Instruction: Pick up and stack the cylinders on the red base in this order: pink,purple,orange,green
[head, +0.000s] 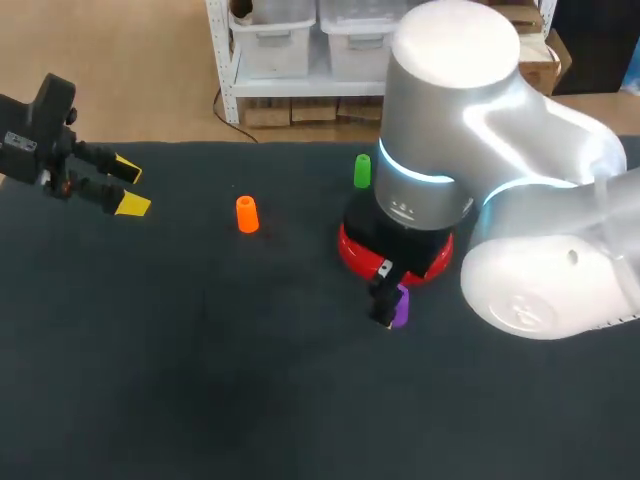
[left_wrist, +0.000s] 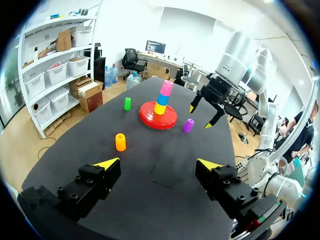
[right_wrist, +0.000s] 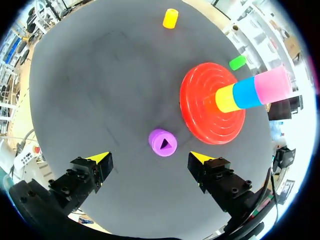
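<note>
Lab: robot arm (head: 520, 190), black table (head: 200, 390)

We've got just the dark-covered table (head: 200, 380), filling the head view from mid-left down across the whole bottom, plus a yellow cylinder (right_wrist: 227, 98) with a blue cylinder (right_wrist: 244, 92) stacked directly on it, touching.

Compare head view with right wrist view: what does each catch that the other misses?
Head view only: the left pincer, open. Right wrist view only: the pink cylinder topping a blue piece and a yellow piece on the red base, a stack the right arm hides from the head camera; also the right pincer, yellow tips open. Both: red base, purple cylinder, orange cylinder, green cylinder.
</note>
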